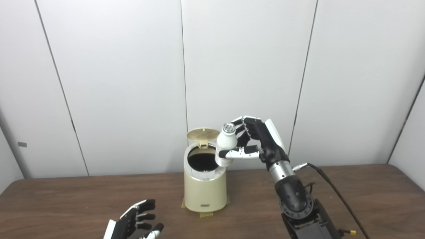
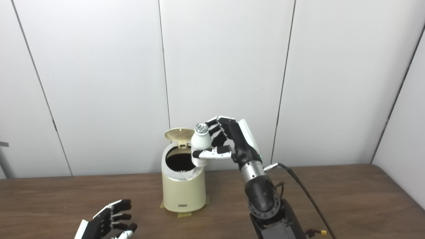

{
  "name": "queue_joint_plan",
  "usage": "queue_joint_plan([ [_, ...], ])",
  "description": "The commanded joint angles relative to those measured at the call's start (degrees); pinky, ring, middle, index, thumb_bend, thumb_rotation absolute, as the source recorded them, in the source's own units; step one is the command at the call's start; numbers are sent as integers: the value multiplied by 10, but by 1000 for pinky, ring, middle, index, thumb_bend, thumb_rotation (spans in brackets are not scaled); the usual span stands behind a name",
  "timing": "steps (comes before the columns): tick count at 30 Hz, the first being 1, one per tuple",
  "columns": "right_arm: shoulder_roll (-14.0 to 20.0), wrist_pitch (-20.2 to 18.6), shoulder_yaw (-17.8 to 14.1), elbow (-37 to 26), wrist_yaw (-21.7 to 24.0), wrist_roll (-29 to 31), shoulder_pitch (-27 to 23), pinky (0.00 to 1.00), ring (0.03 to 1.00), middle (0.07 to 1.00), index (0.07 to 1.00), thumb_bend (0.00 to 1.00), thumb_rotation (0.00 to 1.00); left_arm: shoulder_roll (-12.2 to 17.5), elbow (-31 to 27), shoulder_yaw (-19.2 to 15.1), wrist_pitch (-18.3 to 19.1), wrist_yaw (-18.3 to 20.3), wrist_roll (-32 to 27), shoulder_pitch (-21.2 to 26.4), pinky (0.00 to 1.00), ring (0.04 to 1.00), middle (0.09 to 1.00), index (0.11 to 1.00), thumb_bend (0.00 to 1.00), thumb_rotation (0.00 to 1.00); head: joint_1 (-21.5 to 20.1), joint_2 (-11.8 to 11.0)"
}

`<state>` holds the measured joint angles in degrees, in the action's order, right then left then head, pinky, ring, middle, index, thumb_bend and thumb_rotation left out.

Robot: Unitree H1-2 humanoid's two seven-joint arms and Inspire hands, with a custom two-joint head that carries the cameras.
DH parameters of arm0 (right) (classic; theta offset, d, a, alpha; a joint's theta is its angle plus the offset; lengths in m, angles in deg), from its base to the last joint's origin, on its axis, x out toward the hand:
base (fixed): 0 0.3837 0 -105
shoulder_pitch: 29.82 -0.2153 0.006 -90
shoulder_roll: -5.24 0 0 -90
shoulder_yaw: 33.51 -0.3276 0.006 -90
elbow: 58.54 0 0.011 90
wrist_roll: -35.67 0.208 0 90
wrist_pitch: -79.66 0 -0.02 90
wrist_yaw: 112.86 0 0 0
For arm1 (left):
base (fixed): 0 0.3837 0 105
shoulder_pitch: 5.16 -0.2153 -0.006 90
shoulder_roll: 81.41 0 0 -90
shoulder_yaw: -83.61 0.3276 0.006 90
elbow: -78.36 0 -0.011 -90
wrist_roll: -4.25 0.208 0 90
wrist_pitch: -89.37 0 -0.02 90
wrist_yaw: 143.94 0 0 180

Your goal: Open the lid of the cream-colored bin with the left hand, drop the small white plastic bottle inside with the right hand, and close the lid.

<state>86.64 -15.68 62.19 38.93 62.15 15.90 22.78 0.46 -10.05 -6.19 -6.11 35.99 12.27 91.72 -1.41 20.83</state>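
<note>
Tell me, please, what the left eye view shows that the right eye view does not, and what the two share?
Both views show a fourth wall panel beyond a dark seam at their right edge.

Only the right eye view shows more wooden table to the right of the right arm.

Both share the cream-colored cylindrical bin with its round lid raised, the right hand holding the small white plastic bottle at the bin's rim beside the dark opening, and the left hand open, low over the table.

right hand (image 2: 232,141) gripping bottle (image 2: 200,146), bin (image 2: 182,192) open
</note>
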Motion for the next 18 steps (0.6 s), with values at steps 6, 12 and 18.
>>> queue_joint_plan([
  [6, -10, 44, 7, 29, -10, -4, -50, 285, 344, 440, 529, 521, 0, -7, 1, 3, -22, -6, 0, 16, 620, 709, 784, 791, 554, 113, 6, 1],
  [12, -16, 79, 12, 73, -18, -6, -69, 285, 340, 438, 527, 522, 0, -12, -3, 4, -19, -9, 2, 15, 614, 707, 785, 791, 539, 83, 13, 3],
  [18, -24, 84, 12, 103, -26, -8, -84, 290, 343, 435, 530, 520, 0, -16, 4, 3, -24, -10, -3, 16, 626, 717, 789, 791, 546, 85, 18, 2],
])
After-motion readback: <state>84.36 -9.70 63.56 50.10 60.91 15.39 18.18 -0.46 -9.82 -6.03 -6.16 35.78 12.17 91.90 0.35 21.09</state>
